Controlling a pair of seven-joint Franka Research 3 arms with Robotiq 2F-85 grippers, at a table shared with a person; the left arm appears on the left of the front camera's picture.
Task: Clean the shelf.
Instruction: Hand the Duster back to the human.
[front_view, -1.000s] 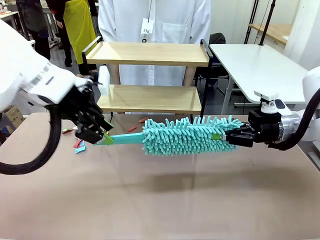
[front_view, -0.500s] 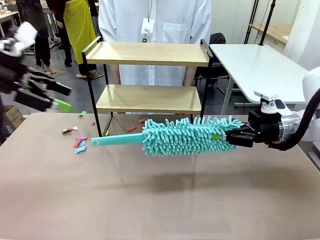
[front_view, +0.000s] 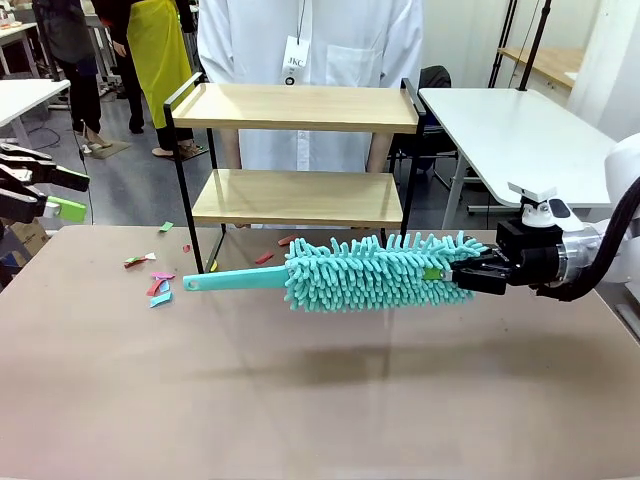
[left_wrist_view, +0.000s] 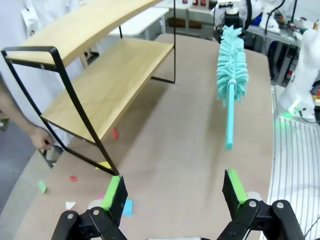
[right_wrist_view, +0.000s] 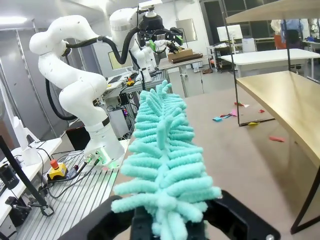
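I am seeing the shelf (front_view: 298, 150) standing at the table's far edge, rigid but probably light and easily tipped. My right gripper (front_view: 468, 272) is clamping the soft duster (front_view: 372, 271) by its fluffy end. My left gripper (left_wrist_view: 172, 192) is hanging wide, empty. The left wrist view is revealing the person's hand (left_wrist_view: 40, 137) beside the frame.

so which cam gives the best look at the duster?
The front view: the whole duster shows side-on, handle to fluffy head, with the right gripper clamped on the head end. The left wrist view shows it farther off, lengthwise, handle toward the camera. The right wrist view shows just the head, close up between the jaws.
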